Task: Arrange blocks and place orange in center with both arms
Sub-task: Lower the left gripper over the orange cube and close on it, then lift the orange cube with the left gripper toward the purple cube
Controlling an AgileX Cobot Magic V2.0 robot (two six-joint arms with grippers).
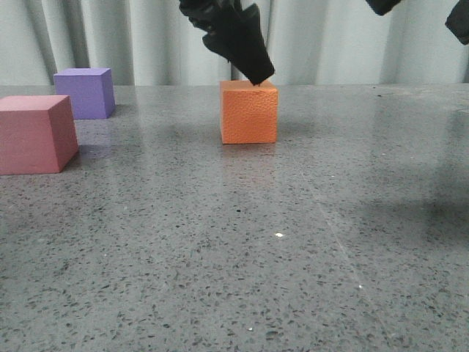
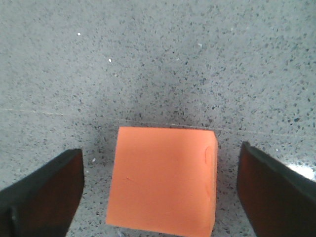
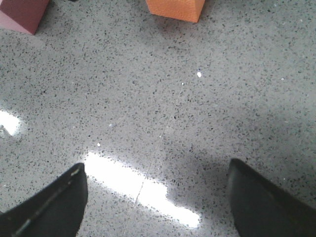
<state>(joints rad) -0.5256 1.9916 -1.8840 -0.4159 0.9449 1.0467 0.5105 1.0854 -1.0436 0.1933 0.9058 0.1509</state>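
My left pincer (image 2: 160, 192) stands wide, its fingers either side of the matte orange foam cube (image 1: 249, 111) on the grey speckled bench (image 1: 242, 249), not touching. My right pincer (image 3: 158, 197), also wide, hangs over bare bench, cut off in the front view. Pink-red cube (image 1: 35, 134), partly cropped, and purple cube (image 1: 86, 92) sit far left.
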